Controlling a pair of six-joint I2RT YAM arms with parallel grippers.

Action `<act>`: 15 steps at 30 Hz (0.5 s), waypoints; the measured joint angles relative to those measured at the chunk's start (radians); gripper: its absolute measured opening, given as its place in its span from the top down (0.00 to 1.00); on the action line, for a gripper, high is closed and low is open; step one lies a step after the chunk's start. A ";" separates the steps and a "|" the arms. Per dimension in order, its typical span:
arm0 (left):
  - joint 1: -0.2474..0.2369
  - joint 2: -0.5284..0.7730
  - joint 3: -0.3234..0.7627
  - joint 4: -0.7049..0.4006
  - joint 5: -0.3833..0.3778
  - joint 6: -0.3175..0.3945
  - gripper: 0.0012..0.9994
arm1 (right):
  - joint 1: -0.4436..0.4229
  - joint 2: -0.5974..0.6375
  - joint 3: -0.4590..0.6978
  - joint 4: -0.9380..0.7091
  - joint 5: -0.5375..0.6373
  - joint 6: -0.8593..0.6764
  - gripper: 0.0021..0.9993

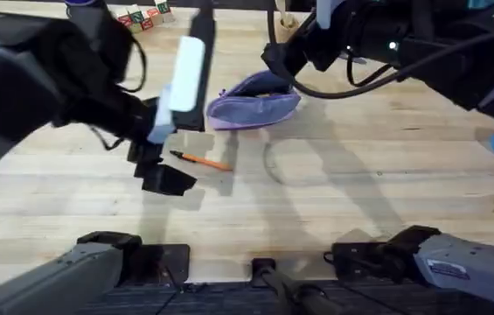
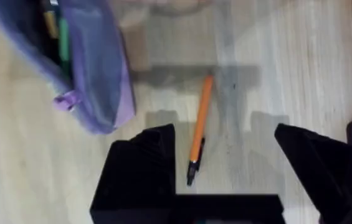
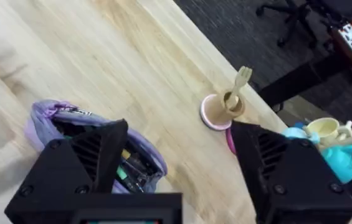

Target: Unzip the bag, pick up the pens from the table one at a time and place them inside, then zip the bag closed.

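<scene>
Light falls evenly and brightly from above, and the pale counter shows no harsh glare. Soft grey shadows of my arms lie on the wood just beyond my left end effector, crossing the orange pen. My upper arms, close under the overhead camera, smear dark and blurred. The bag beside my left fingers looks soft-edged.

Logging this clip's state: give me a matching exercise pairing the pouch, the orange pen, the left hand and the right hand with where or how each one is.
Things:
1. pouch
2. orange pen
3. left hand
4. right hand

States:
A. open, above the pen
B. lying on the table
C. unzipped, items inside
D. open, at the pouch

Pairs: 1-C, 2-B, 3-A, 4-D
</scene>
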State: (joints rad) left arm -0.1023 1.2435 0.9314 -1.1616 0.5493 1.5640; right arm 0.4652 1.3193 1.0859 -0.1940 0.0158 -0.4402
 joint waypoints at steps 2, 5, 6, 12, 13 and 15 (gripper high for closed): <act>-0.034 0.050 0.000 0.015 -0.024 -0.008 0.01 | -0.004 0.000 0.000 0.000 0.004 0.007 0.00; -0.092 0.112 0.000 0.041 -0.070 -0.029 0.01 | -0.007 0.000 0.000 0.000 0.008 0.015 0.00; -0.112 0.132 0.000 0.059 -0.091 -0.046 0.01 | -0.008 0.000 0.000 0.000 0.008 0.018 0.00; -0.164 0.241 0.000 0.144 -0.183 -0.149 0.00 | -0.008 0.000 0.000 0.000 0.011 0.022 0.00; -0.164 0.254 0.000 0.154 -0.189 -0.158 0.00 | -0.008 0.000 0.000 0.000 0.011 0.022 0.00; -0.164 0.273 0.000 0.173 -0.198 -0.170 0.00 | -0.008 0.000 0.000 0.000 0.011 0.022 0.00</act>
State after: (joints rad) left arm -0.2661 1.5168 0.9314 -0.9883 0.3509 1.3943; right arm 0.4576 1.3193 1.0859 -0.1937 0.0265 -0.4187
